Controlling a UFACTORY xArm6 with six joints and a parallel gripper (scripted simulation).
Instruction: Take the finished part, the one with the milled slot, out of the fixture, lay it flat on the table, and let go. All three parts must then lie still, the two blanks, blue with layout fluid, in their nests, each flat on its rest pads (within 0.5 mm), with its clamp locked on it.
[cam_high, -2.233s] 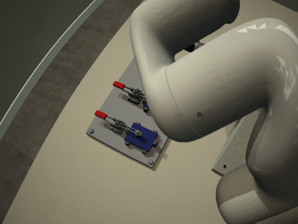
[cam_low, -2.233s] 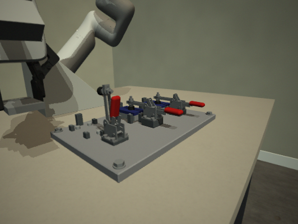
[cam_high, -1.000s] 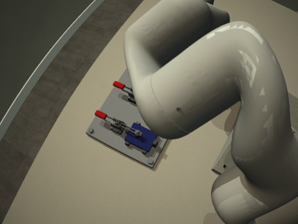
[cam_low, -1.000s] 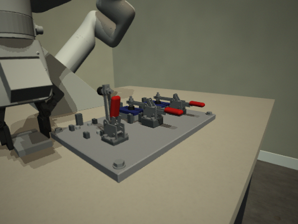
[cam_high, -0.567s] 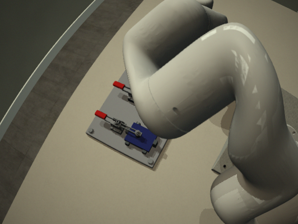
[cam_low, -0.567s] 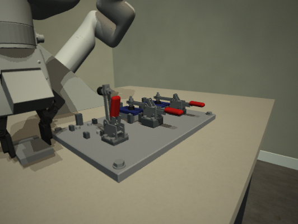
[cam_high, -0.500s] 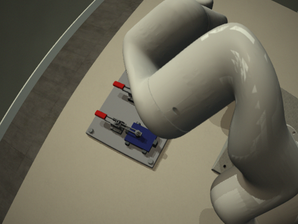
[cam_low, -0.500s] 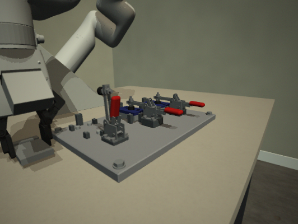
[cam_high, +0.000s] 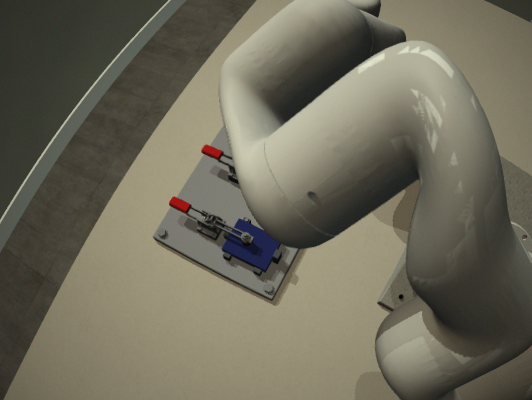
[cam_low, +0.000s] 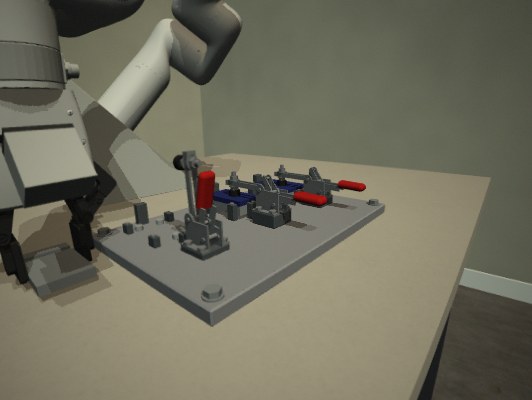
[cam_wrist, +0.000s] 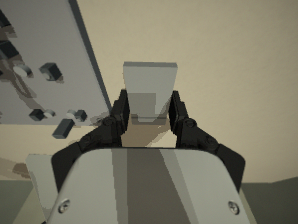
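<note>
My gripper (cam_low: 50, 256) (cam_wrist: 149, 99) is shut on the finished part (cam_low: 57, 272) (cam_wrist: 150, 82), a plain grey block, gripping its two sides. It holds the part flat, low over the table, just left of the fixture plate (cam_low: 280, 250) (cam_high: 192, 200) (cam_wrist: 50, 30). I cannot tell if the part touches the table. The near nest (cam_low: 150, 227) is empty and its clamp (cam_low: 205, 190) stands open with the red handle upright. Two blue blanks (cam_low: 227, 196) (cam_low: 291, 186) sit in their nests under clamps with red handles (cam_low: 310, 198) (cam_low: 351, 186) laid flat. The top view shows one blank (cam_high: 252, 245); the arm hides my gripper.
The arm's base and its grey mount stand some way behind the gripper. The table edge (cam_low: 450, 310) drops off at the right.
</note>
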